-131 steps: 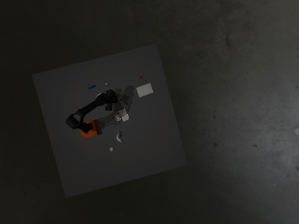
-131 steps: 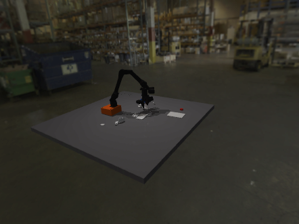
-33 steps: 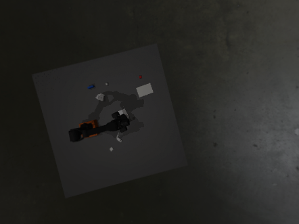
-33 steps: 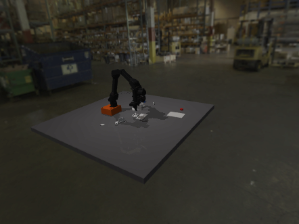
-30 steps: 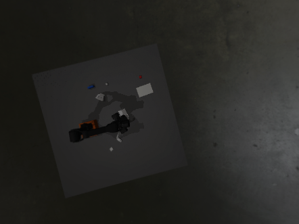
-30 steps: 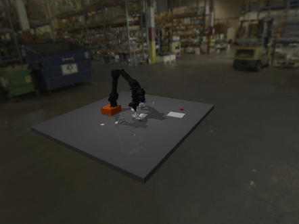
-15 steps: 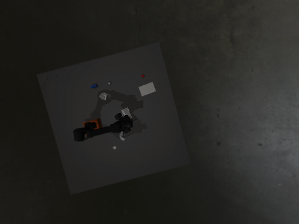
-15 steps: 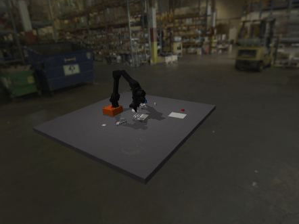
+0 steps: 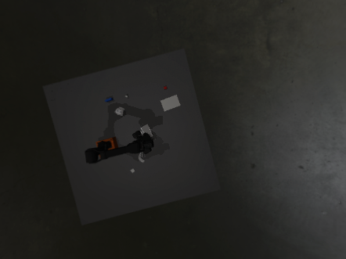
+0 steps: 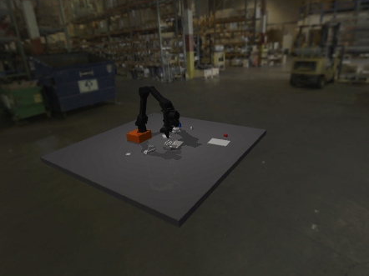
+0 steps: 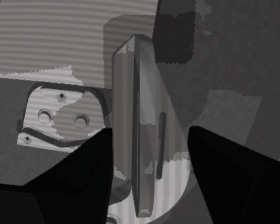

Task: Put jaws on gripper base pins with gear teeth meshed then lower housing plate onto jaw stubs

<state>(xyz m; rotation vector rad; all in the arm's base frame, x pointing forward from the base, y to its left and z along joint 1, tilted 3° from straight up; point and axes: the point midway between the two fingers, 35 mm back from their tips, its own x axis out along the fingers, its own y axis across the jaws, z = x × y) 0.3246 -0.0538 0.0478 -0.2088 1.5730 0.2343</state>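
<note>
My gripper (image 11: pixel 151 136) (image 10: pixel 167 136) is shut on a pale grey jaw (image 11: pixel 146 95), which stands edge-up between the fingers with its curved, slotted side to the right. The gripper base (image 11: pixel 62 129) (image 10: pixel 169 143) lies below and left of the held jaw in the wrist view, and its two round pins show bare. Another pale curved part (image 9: pixel 141 158) (image 10: pixel 149 149), probably the other jaw, lies on the table beside the arm. A whitish part (image 9: pixel 120 111) (image 10: pixel 176 129), possibly the housing plate, lies farther off. The held jaw's gear teeth cannot be made out.
A flat light panel (image 9: pixel 146 130) (image 11: pixel 50 40) lies beside the base. A larger white rectangle (image 9: pixel 171 102) (image 10: pixel 219 142), a red block (image 9: pixel 165 88) (image 10: pixel 225 135), a blue piece (image 9: pixel 109 99), a small pale piece (image 9: pixel 127 96) and a white square (image 9: pixel 132 170) (image 10: pixel 128 153) lie around on the table.
</note>
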